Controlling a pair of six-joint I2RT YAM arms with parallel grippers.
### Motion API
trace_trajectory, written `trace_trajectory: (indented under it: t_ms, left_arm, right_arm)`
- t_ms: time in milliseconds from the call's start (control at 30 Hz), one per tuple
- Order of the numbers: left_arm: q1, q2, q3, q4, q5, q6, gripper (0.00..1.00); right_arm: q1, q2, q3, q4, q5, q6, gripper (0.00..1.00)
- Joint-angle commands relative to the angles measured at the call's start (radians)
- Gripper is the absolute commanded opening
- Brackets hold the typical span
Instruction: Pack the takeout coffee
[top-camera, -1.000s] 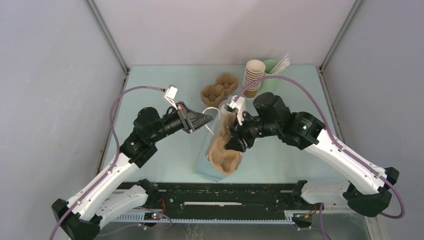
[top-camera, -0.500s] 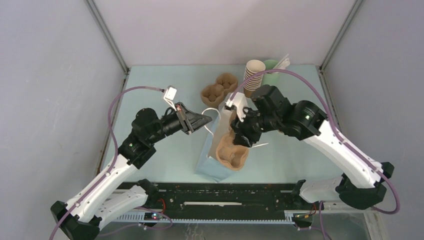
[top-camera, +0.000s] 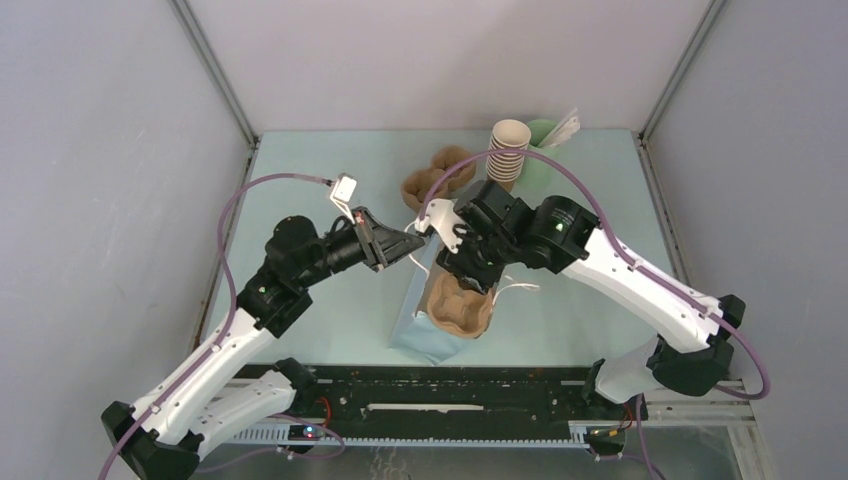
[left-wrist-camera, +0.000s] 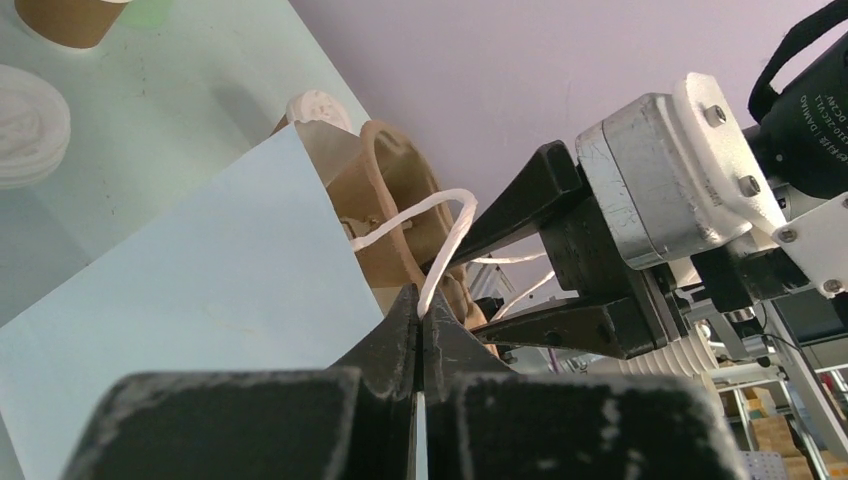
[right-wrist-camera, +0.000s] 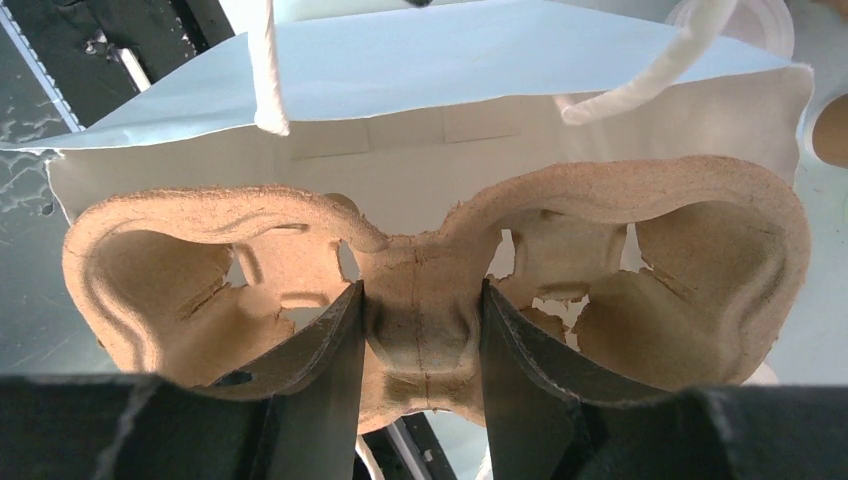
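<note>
As the handle (left-wrist-camera: 447, 235) is pinched by the left gripper (left-wrist-camera: 419, 322), the tray (right-wrist-camera: 690, 262) is clamped by the right gripper (right-wrist-camera: 421, 300) at the mouth of the bag (top-camera: 411, 330); lid (left-wrist-camera: 25, 125) unpacked.

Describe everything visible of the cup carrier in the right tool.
The cup carrier is moulded brown pulp, rough and fibrous, with two cup pockets showing, each with cut-out flaps, joined by a raised middle ridge. The right tool clamps that ridge from both sides. It hangs empty at the open mouth of the pale blue paper bag; contact with the bag is unclear.
</note>
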Motion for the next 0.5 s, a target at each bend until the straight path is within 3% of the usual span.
trace_trajectory:
  t_ms: [0,300,467]
  left_arm:
    - [0.005,0.004,0.033,0.014,0.024,0.027,0.00]
    - [0.004,0.006,0.031,0.009,0.028,0.038,0.00]
    - [0.006,0.007,0.030,0.011,0.030,0.038,0.00]
  right_arm:
    - [-0.012,0.006,0.035,0.020,0.002,-0.025,0.39]
    - [-0.150,-0.055,-0.012,0.076,-0.264,-0.018,0.40]
    - [-0.150,-0.059,-0.029,0.085,-0.243,-0.009,0.41]
